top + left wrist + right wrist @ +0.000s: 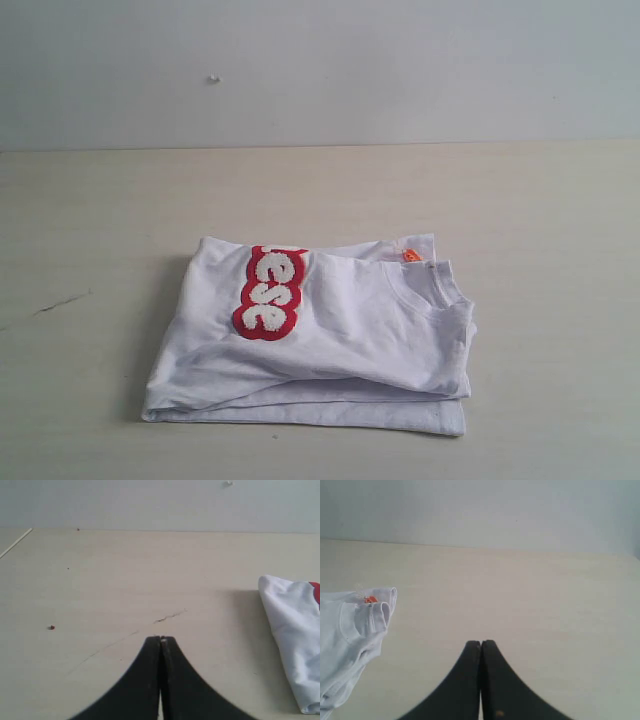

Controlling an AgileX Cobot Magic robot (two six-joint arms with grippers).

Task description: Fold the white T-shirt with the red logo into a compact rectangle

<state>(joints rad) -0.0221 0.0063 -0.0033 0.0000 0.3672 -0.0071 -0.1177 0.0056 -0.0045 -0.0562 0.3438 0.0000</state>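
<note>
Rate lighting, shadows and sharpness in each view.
Exterior view: even soft light, faint shadow left of the white T-shirt, the red logo legible though soft. Left wrist view: shut left gripper a featureless black silhouette. Right wrist view: washed-out, hazy; right gripper equally dark.

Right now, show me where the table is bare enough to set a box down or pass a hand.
Bare table runs as a wide band between the white T-shirt and the back wall. Bare patches also flank the shirt on the left, around a faint scratch, and on the right. Tightest: the thin strip in front of the shirt's near edge.
</note>
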